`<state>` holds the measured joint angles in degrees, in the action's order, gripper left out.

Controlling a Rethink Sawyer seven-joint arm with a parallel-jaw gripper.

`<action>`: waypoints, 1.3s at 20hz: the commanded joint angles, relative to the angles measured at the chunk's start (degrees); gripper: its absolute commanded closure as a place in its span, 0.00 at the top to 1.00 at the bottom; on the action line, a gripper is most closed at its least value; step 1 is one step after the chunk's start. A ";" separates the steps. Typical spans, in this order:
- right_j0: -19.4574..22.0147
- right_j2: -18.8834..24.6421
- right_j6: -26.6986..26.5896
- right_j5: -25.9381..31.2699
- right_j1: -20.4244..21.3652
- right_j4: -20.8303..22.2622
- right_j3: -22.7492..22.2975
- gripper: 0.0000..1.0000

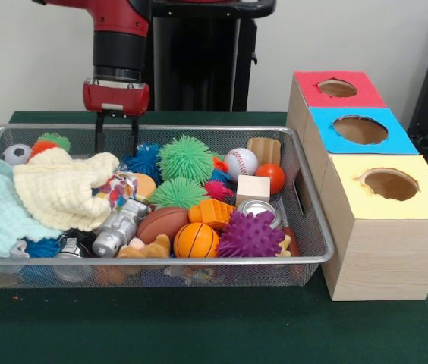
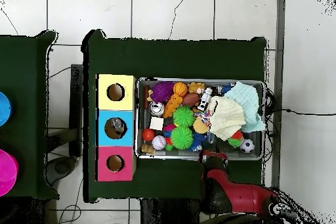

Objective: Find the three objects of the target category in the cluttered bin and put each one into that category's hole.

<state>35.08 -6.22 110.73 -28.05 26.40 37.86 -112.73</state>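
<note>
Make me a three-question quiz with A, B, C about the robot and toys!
1. Which box stands closest to the robot's pedestal? A yellow-topped; B blue-topped; C red-topped box.
2. What colour is the spiky ball beside the orange basketball? A purple; B white; C black.
3. How is the end effector? A shut on a baseball; B open, empty; C shut on cloth.
C, it sits farthest back by the pedestal; A, it looks purple; B, its fingers stand apart over the bin, nothing between.
</note>
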 commanded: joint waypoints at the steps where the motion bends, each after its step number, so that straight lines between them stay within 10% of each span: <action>1: 0.32 0.50 5.81 -0.68 -2.09 -2.62 7.13 1.00; 11: 2.54 5.41 7.21 -3.90 -9.01 0.30 10.89 1.00; 26: 4.71 9.22 7.58 -6.70 -7.63 6.02 11.63 1.00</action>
<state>38.50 -4.55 110.73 -31.30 20.97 40.68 -108.85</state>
